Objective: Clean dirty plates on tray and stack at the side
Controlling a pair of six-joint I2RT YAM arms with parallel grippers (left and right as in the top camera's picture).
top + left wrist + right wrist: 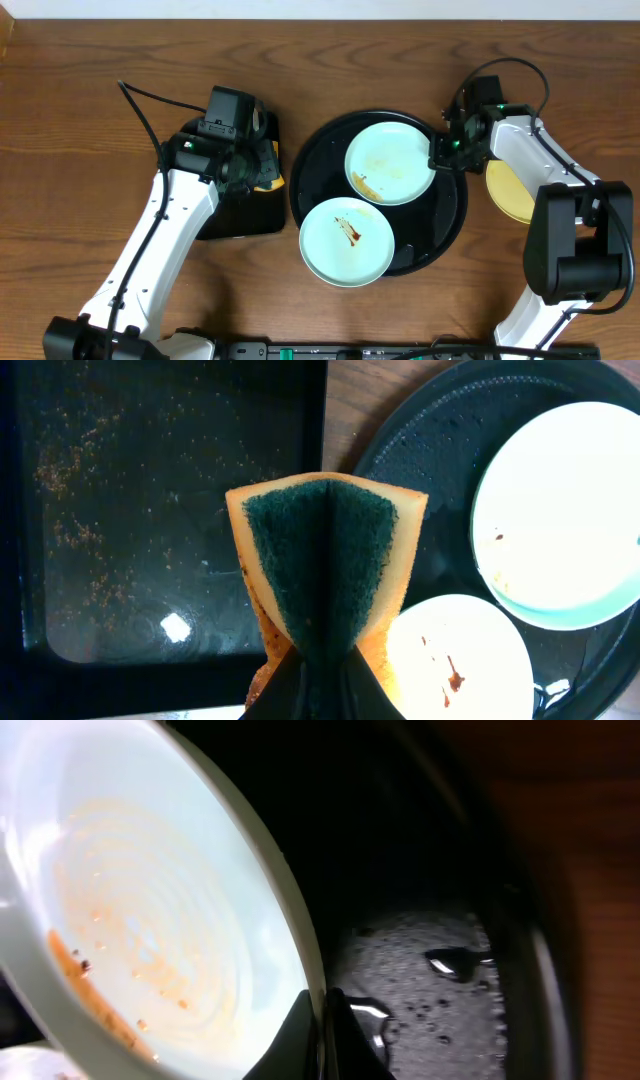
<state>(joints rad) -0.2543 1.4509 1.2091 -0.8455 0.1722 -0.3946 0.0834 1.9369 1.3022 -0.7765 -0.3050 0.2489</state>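
L gripper (318, 665) clamped on folded sponge (325, 550); R gripper (322, 1020) pinching mint plate (150, 910) rim, plate seems tilted over tray (430, 970).

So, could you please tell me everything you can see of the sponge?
The sponge is a yellow-orange foam block with a dark green scouring face. The left claw pinches its lower end, so it folds along a centre crease with the green side toward the wrist camera. Its bottom edge looks stained brownish. It is held over the right edge of the rectangular black tray, beside the round tray. Only the claw visibly touches it.
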